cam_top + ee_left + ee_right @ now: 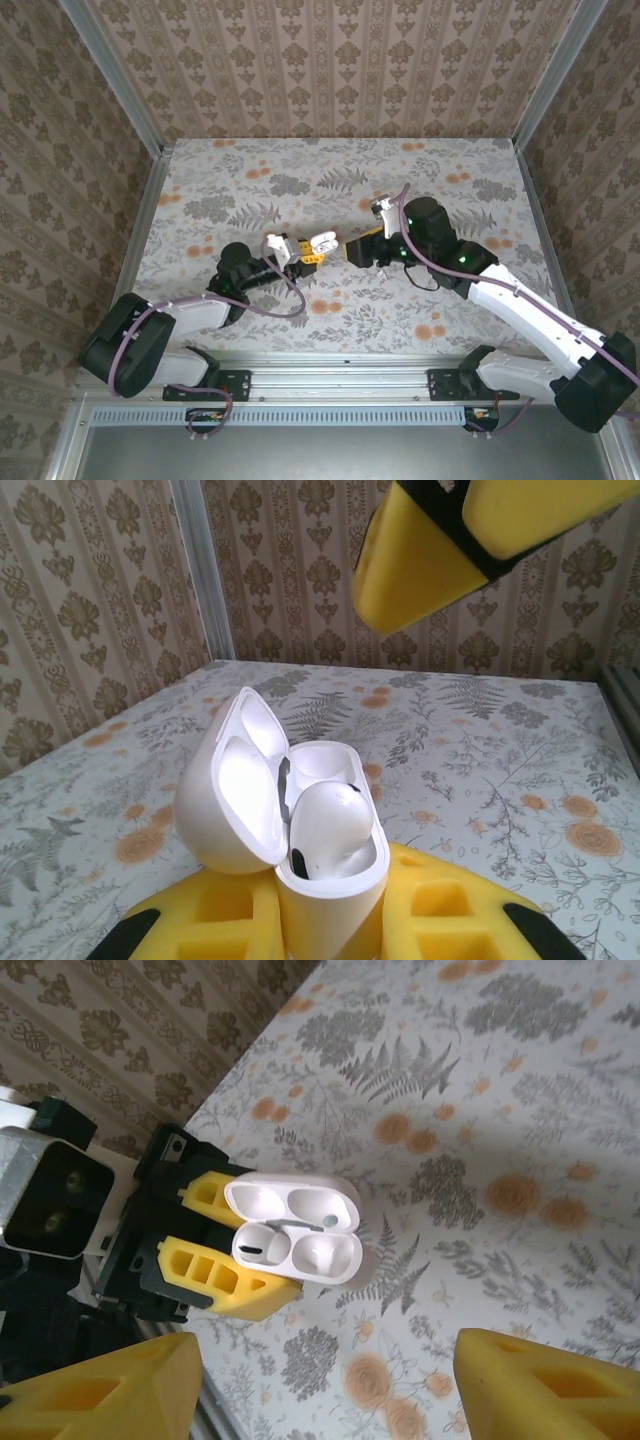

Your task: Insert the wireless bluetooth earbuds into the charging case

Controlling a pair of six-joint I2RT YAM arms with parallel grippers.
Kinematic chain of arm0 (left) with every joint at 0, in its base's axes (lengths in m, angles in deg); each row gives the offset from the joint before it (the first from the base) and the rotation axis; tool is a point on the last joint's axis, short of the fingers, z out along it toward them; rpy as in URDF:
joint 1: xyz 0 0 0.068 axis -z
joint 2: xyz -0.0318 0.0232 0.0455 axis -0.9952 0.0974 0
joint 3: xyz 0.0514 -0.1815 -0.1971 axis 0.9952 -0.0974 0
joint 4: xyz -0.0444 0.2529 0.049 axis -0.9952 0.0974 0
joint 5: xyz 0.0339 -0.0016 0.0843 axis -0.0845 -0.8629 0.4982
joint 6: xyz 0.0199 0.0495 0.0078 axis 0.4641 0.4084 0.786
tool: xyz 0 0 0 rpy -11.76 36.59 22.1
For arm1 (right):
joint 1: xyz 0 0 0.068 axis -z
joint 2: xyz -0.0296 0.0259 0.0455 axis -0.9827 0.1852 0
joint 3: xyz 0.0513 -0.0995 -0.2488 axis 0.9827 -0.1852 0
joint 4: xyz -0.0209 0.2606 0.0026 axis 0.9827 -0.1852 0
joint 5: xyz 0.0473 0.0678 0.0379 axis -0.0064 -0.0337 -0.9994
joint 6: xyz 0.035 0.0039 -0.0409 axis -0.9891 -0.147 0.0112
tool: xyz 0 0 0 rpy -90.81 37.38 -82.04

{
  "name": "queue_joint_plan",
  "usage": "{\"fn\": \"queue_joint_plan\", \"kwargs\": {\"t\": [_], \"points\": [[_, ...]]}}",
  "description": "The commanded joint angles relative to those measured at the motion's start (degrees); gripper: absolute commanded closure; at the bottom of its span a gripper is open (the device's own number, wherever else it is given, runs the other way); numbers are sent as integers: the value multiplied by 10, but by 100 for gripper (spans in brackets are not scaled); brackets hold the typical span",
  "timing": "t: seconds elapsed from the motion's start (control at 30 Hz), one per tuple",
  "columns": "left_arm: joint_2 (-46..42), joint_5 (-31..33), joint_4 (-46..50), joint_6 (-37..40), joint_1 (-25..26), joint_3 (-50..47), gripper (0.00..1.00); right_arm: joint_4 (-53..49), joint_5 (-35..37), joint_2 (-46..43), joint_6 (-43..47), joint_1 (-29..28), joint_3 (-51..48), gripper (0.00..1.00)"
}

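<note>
Left claw around open, upright charging case

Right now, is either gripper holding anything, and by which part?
The left gripper clamps the small glossy white plastic charging case, lid open, by its lower body's sides. The open right gripper holds nothing.

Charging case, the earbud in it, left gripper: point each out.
charging case (290, 1203): right wrist view, inside of open lid.
earbud (335, 825): left wrist view, rounded top.
left gripper (308, 252): top external view, between fingertips.
</note>
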Motion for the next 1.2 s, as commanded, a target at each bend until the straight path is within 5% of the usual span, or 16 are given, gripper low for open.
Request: {"fn": "queue_joint_plan", "kwargs": {"t": [0.0,0.53,1.17], "points": [[-3,-23,-38,-29,-2,-8,98,-43,-24,22,-39,0,30,36],[10,-40,-38,-25,-1,10,98,-45,2,78,-66,-20,58,25],[9,-54,-29,-13,0,16,97,-13,-3,116,-71,-28,62,25]]}}
